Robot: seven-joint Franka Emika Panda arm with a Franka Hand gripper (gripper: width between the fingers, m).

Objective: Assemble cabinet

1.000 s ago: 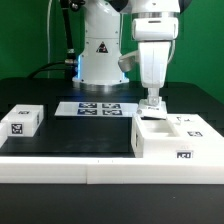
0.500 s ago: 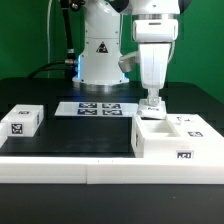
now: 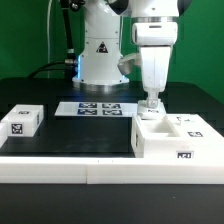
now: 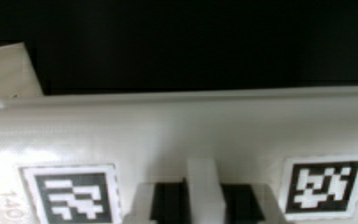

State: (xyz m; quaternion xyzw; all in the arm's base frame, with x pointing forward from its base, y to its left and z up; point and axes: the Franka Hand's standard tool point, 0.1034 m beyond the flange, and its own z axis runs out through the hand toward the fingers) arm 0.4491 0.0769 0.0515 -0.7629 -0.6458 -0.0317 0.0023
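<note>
Exterior view. Student: Where is the cabinet (image 3: 172, 140)?
Tutor: On the black worktop (image 3: 70, 135), at the exterior view's right.
Student: And the end effector (image 3: 151, 104)?
Tutor: Jaws narrow, almost together, at the cabinet's rear top edge; they pinch a small white piece there

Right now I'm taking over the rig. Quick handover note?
Gripper: shut from above on a small white piece at the cabinet's far top edge.
Cabinet: on the black table, at the exterior view's right, near the front.
Small white cube: at the exterior view's left, apart from the cabinet.
Marker board: mid-table, behind.
Done: small white piece gripped.
Left: assembly looks mostly ahead.
</note>
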